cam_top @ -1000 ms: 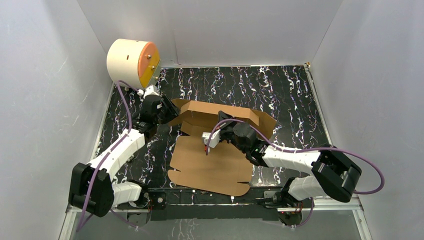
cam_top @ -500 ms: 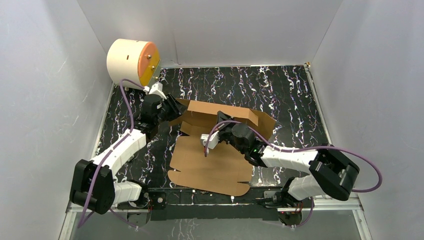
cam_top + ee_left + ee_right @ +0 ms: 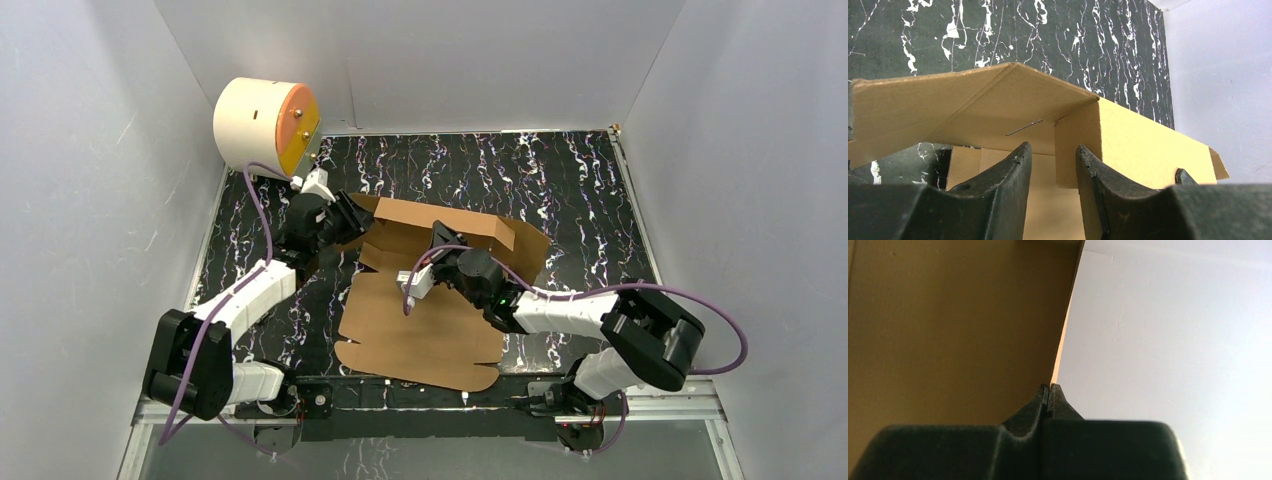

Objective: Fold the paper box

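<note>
Brown cardboard, the paper box [image 3: 430,330] lies mid-table [image 3: 560,170] seen from above, its near half flat and its far flaps raised. The left gripper [image 3: 352,215] is at its far left corner, the right gripper [image 3: 407,298] over its middle.

Left wrist: the fingers [image 3: 1013,170] stand partly apart, with a raised wall edge showing in the gap and nothing pinched.

Right wrist: the fingertips are closed on a cardboard edge.

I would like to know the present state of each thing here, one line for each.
paper box: partly folded, far flaps raised, near panel flat.
left pincer: open, at the box's raised far-left corner.
right pincer: shut on a cardboard edge.
cream cylinder: on its side, orange face showing.
</note>
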`<action>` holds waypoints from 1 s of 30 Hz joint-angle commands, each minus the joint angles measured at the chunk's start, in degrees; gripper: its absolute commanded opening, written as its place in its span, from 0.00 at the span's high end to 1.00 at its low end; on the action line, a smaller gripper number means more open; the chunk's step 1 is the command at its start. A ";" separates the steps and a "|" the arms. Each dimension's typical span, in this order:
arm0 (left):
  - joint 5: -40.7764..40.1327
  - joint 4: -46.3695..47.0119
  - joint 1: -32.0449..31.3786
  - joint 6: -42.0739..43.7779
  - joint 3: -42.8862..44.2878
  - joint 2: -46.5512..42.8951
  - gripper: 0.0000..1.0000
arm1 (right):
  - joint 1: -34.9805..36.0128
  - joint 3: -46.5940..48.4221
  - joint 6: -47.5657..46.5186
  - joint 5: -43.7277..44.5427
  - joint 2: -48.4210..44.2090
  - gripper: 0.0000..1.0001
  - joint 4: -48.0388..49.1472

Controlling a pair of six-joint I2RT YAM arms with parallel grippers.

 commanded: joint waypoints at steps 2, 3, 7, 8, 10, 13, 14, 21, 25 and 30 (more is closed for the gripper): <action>0.12 3.01 -0.45 0.94 -3.18 -2.39 0.63 | 1.92 1.64 -1.73 -2.23 2.37 1.00 -0.94; -1.12 2.58 -0.49 1.17 -3.83 -2.85 0.63 | 2.01 1.59 -1.97 -2.01 2.39 1.00 -0.95; -6.37 -0.04 -0.49 2.40 -5.97 -5.62 0.59 | 2.17 1.14 -2.68 -1.27 2.23 1.00 -1.11; -7.52 -0.62 -0.49 2.71 -6.35 -6.09 0.59 | 2.20 0.95 -2.70 -1.23 2.08 1.00 -1.25; -10.32 -1.36 -0.52 3.11 -7.37 -7.01 0.57 | 2.28 0.92 -2.78 -1.11 1.83 1.00 -1.70; -13.53 -1.64 -0.45 2.99 -9.54 -8.08 0.54 | 2.29 0.85 -2.88 -0.83 1.61 1.00 -2.17; -14.74 -1.75 -0.49 2.79 -10.16 -8.36 0.54 | 2.29 0.85 -2.95 -0.71 1.61 1.00 -2.30; -17.75 -0.02 -0.45 2.88 -13.92 -7.67 0.48 | 2.29 0.73 -3.32 -0.44 1.60 1.00 -2.50; -16.99 2.03 -0.47 2.92 -14.09 -3.67 0.45 | 2.28 1.00 -3.33 -0.56 2.00 1.00 -2.47; -13.26 6.68 -0.47 3.10 -13.47 1.81 0.43 | 2.38 1.11 -3.25 -0.61 2.30 1.00 -2.57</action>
